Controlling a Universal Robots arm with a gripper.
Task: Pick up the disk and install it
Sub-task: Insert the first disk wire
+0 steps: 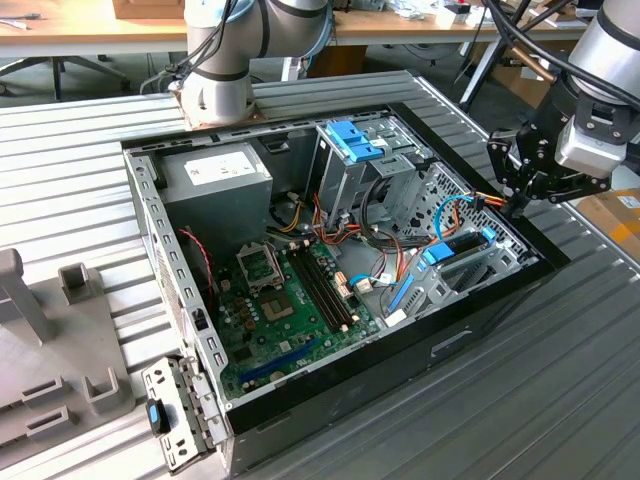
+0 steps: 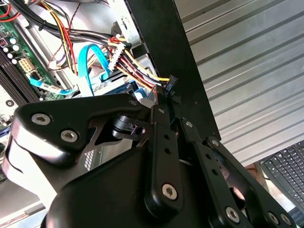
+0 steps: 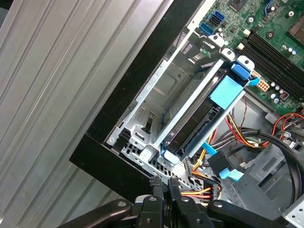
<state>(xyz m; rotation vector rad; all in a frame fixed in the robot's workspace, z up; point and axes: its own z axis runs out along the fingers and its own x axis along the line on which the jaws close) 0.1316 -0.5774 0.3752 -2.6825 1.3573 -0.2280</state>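
In the exterior view, an open black-and-grey metal computer case sits on the ribbed grey metal tabletop. The flat black rectangular disk with bright blue plastic carrier rails lies seated in the drive bay at the case's right end. Just right of it, over the case rim, hangs the black end effector. Its fingertips are pressed nearly together, with a black cable connector between them.
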